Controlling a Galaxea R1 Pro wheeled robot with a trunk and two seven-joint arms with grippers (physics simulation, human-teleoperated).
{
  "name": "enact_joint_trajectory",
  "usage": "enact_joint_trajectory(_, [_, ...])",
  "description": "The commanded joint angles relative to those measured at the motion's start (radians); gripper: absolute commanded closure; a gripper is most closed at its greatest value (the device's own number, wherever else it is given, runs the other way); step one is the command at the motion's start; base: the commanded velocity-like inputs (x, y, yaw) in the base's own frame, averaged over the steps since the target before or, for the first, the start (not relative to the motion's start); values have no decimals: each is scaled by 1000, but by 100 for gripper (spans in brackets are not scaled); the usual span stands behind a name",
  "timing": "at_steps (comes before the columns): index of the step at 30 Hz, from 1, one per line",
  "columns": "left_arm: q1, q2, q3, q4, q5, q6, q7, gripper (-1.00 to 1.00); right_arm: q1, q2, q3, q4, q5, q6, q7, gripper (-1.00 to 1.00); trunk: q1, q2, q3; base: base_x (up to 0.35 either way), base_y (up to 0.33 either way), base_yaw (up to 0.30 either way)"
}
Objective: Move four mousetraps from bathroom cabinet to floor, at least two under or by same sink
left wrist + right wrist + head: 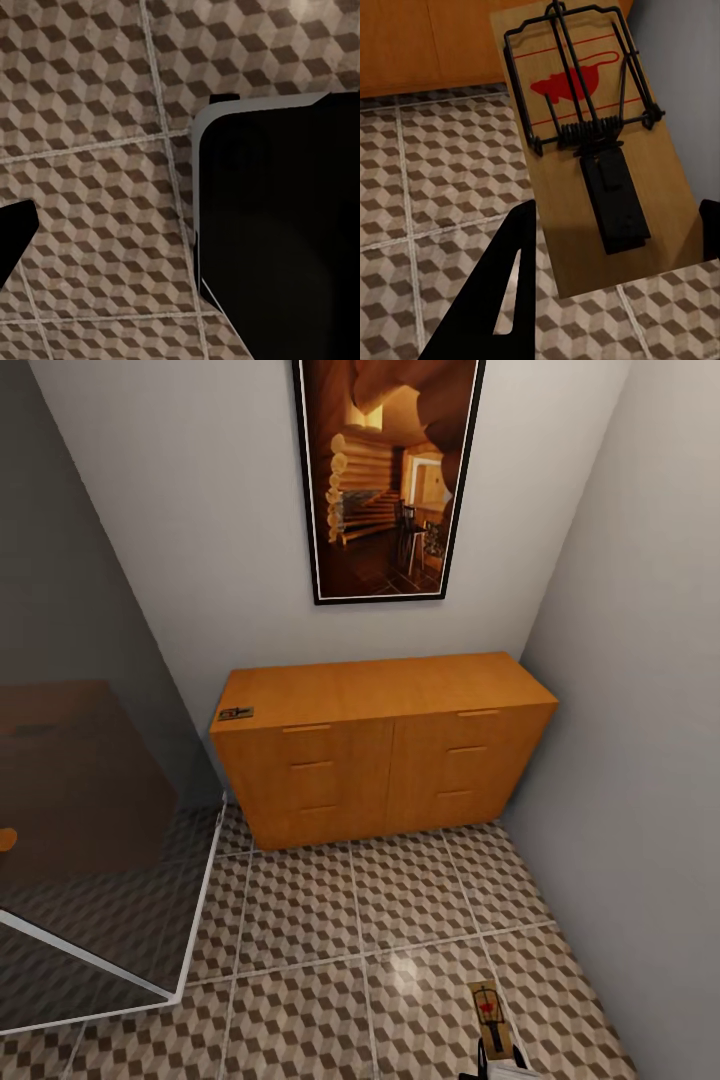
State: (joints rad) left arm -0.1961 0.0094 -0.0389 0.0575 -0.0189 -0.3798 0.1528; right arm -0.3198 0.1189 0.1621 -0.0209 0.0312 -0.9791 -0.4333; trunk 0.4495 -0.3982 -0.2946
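Cube-patterned bathroom floor (330, 960) in brown, beige and white spreads across the narrow room, crossed by pale grout lines. Nearest of all, at the lower edge of the head view, the right hand (611, 259) carries a mousetrap (592, 142) above the tiles: in the right wrist view the board sits between the dark fingers (502, 285), one on each side of it, the hand clamped on it, with the wire bar, the coiled spring and the red mouse print facing up. The left hand's state cannot be told; the left wrist view gives dark shapes over the tiles and no clear fingertips. To the left stands a tinted glass shower panel (90, 840) with a white frame at its foot. Farther back, against the rear wall, is the orange-brown cabinet (385, 760), its drawers shut, and a second mousetrap (236, 713) lies on the near left corner of its top. Above it hangs a dark-framed picture (390, 475) of a log interior.
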Motion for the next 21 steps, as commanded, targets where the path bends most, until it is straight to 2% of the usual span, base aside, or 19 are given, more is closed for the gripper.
enact_joint_trajectory(1, [-2,0,-4,1,-2,-7,5,-100,-1,0,7,1,2,-1,-9,100,1,-2,-2,0,0,0])
enact_joint_trajectory(6, [-2,-4,-3,-59,-2,-6,5,-100,-1,-1,7,1,2,5,-9,100,1,-2,-2,0,0,0])
enact_joint_trajectory(10, [-2,-26,-3,-135,-3,23,5,-100,-1,0,7,1,3,28,-9,100,1,-2,-2,0,0,0])
enact_joint_trajectory(14, [-2,-47,-3,-252,-3,208,1,-100,-1,2,8,1,3,38,-4,100,1,-2,-2,0,0,0])
enact_joint_trajectory(16, [-2,-55,-4,-367,-3,337,-1,-100,-1,1,8,2,3,40,13,100,1,-2,-2,0,0,0])
enact_joint_trajectory(18, [-2,-58,-5,-442,-3,408,-2,-100,-1,-1,7,2,3,41,33,100,1,-2,-2,0,0,0])
enact_joint_trajectory(21, [-2,-61,-5,-521,-3,462,-1,-100,-1,-2,7,2,3,43,57,100,1,-2,-2,0,0,0])
